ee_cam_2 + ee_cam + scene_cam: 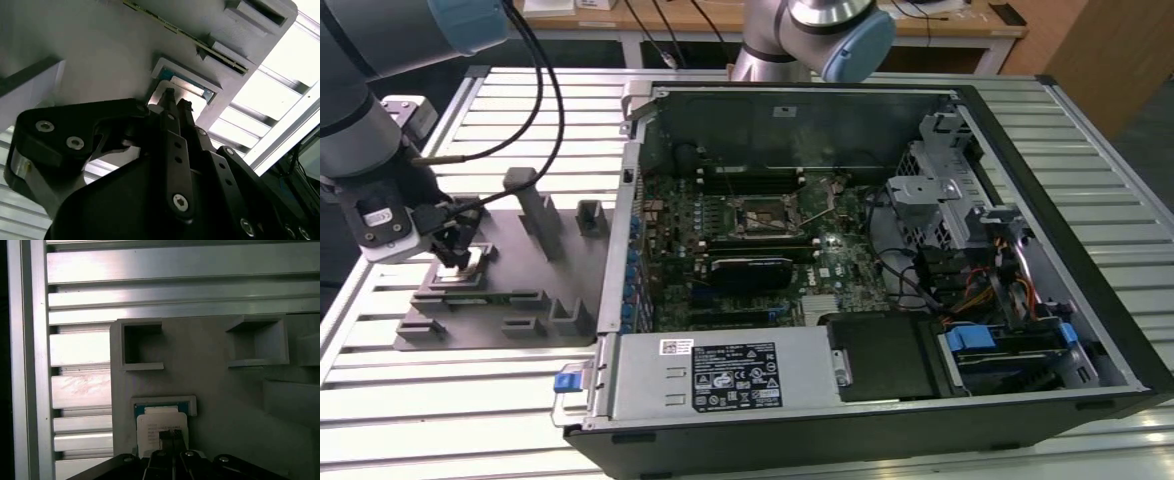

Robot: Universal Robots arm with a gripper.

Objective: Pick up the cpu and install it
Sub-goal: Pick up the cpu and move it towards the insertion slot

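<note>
The cpu (478, 260) seated flat in its holder, at the exterior view's left, about mid-height.

It is a small square chip with a pale silver top plate and a thin blue-green rim showing along one edge in both wrist views (155, 422) (189, 89). It lies level, top plate up, inside a raised square pocket (189, 404) of the grey fixture plate (547, 270), square to the pocket's walls, its middle partly hidden.

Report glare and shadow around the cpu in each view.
Exterior view: even light, bright glare on the cpu under the gripper. Second wrist view: table slats blown out, gripper body dark. First wrist view: slats glare, cpu top looks pale.
</note>
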